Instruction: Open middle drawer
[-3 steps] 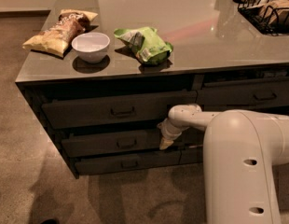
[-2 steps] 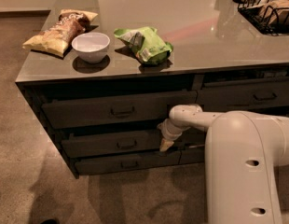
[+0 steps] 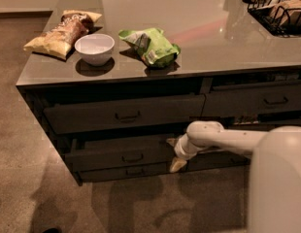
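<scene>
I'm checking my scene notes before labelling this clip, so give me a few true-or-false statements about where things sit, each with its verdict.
1. The white bowl sits on the counter between the chip bag and the green bag. True.
2. The gripper is on the handle of the middle drawer. False: it is at the right end of that drawer's front, and the handle is free to its left.
3. A wire basket stands at the counter's far right. True.
4. The green bag lies inside the bowl. False: it lies on the countertop, right of the bowl.
</scene>
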